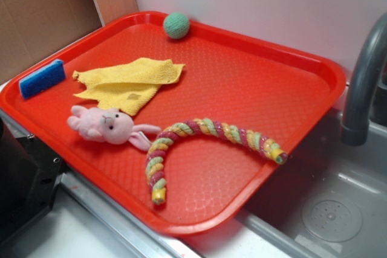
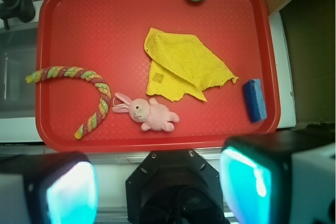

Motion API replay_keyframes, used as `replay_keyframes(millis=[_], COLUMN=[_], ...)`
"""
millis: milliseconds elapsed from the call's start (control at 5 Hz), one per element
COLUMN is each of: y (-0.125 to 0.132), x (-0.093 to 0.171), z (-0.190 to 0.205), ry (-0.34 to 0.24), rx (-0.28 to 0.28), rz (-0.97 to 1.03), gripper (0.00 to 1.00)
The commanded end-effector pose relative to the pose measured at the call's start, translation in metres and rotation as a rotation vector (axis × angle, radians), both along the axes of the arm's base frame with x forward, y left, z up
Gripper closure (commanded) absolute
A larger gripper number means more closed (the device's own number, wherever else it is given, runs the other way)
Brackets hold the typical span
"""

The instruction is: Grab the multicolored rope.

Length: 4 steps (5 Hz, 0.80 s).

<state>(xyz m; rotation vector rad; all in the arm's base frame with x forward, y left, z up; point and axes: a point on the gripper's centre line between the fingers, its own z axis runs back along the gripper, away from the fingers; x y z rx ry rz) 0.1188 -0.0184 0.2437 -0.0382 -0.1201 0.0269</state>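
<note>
The multicolored rope [image 1: 205, 127] lies in a bent arc on the red tray [image 1: 242, 77], its pink, yellow and green strands twisted together. From the wrist view the rope [image 2: 68, 71] sits at the tray's left side, far beyond my gripper [image 2: 160, 187]. My gripper is open, and its two teal-padded fingers [image 2: 71, 195] stand wide apart at the bottom of that view with nothing between them. It hovers high, outside the near rim of the tray [image 2: 94, 24]. The exterior view does not show the gripper.
A pink plush bunny [image 1: 106, 125] lies right beside the rope's bend. A yellow knitted cloth [image 1: 130, 80], a blue sponge [image 1: 41, 78] and a green ball [image 1: 176, 25] are also on the tray. A sink [image 1: 326, 209] with a grey faucet [image 1: 363, 77] adjoins the tray.
</note>
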Motion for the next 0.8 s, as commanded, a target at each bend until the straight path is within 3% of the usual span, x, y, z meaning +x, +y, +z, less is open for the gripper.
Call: replay_keyframes(millis=[0,200,400,600], y=[0.0,-0.007,-0.035,-0.056], x=[0.0,0.05,0.091,0.112], z=[0.0,-0.049,-0.077,-0.101], ry=[0.0,0.027,-0.051,-0.055], rx=[0.0,0.047,0.067,0.102], rz=[0.0,-0.251,-0.498,-0.713], gripper=[0.0,0.0,0.0,0.0])
